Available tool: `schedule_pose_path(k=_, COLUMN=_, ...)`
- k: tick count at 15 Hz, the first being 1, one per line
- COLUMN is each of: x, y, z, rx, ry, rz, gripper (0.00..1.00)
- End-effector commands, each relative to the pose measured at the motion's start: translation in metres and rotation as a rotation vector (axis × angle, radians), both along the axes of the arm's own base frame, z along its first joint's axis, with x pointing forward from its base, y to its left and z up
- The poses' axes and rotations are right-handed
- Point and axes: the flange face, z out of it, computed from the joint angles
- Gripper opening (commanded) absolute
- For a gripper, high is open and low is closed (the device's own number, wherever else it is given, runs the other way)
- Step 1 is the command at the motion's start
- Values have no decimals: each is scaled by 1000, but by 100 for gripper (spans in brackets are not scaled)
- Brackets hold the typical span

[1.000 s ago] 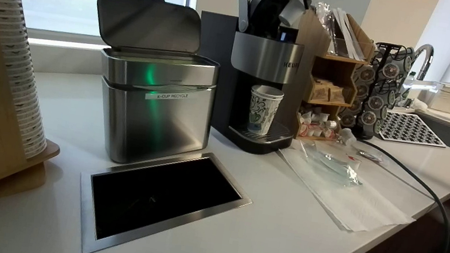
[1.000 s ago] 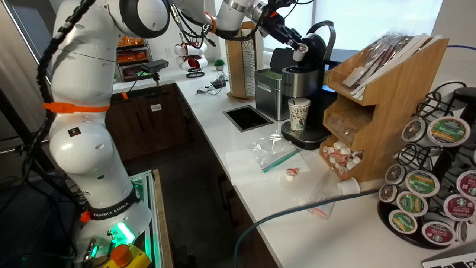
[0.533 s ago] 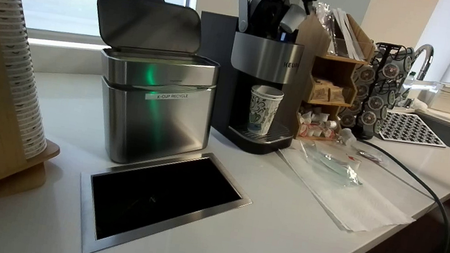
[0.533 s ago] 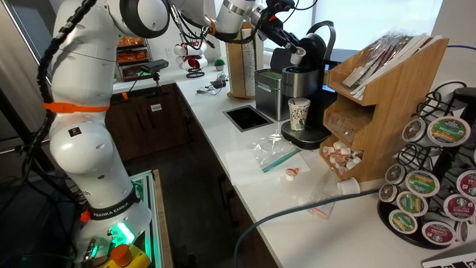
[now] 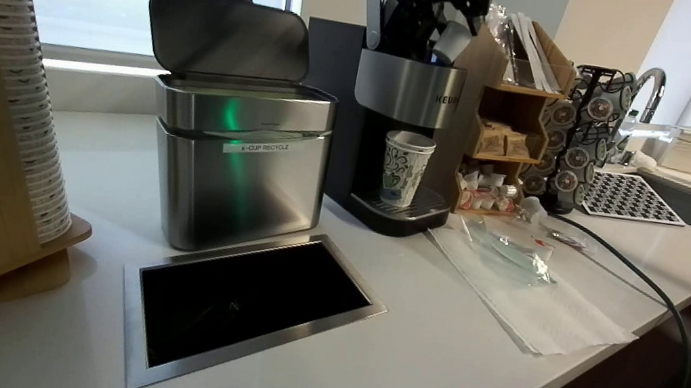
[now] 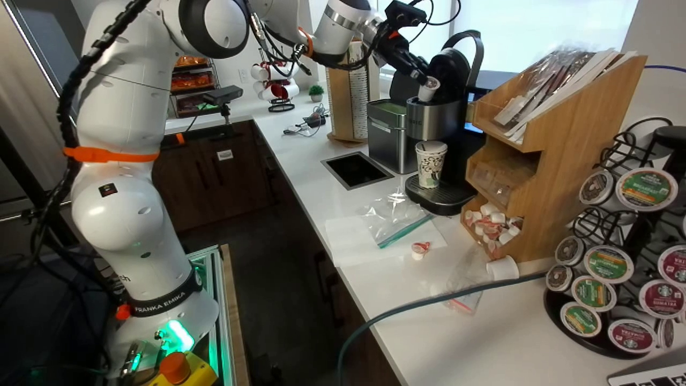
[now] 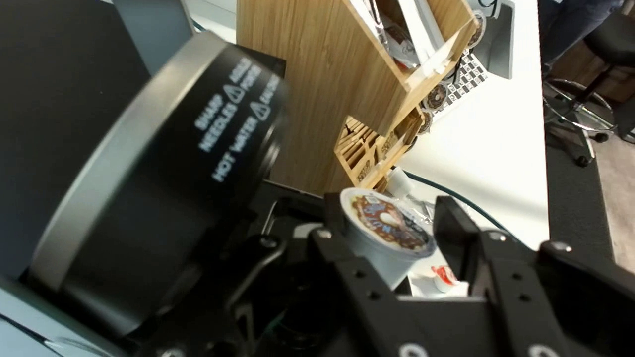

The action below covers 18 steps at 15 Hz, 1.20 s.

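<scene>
A coffee pod with a brown donut-print lid point(image 7: 387, 220) sits tilted between the fingers of my gripper point(image 7: 392, 216), which is shut on it. The left finger bears on its side; a slight gap seems to show by the right one. Both exterior views have the white pod point(image 5: 453, 42) just above the front top of the silver and black coffee maker point(image 6: 429, 120). The machine's lid and handle point(image 6: 477, 53) are raised; in the wrist view the lid's underside point(image 7: 238, 114) carries needle and hot water warnings. A patterned paper cup point(image 5: 405, 169) stands on the drip tray. The pod opening is hidden.
Beside the machine is a steel K-cup recycle bin point(image 5: 238, 178), lid up, behind a framed dark counter opening point(image 5: 254, 303). A wooden organizer point(image 6: 568, 145) and pod rack point(image 6: 616, 257) stand on the other side. A plastic bag point(image 6: 394, 214) and green cable point(image 6: 407, 305) lie on the counter.
My gripper has come down with the pod, bringing it closer to the top of the coffee maker. The pod stays in the fingers; the cup and machine have not moved.
</scene>
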Motion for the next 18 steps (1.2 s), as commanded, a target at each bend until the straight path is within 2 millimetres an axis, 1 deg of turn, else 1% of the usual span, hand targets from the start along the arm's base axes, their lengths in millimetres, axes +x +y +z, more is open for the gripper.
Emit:
schedule_pose_path(k=1, x=2, y=1, z=-7, rx=-23, ry=-1, rz=0, gripper=25)
schedule_pose_path(k=9, x=6, y=4, z=-11, rx=-33, ry=-12, rz=12, gripper=25)
schedule_pose_path(k=13, x=9, y=6, z=-7, rx=-17, ry=-46, rz=8, gripper=25)
schedule_pose_path(k=18, x=10, y=10, z=-11, rx=6, ry=-49, rz=3, gripper=25)
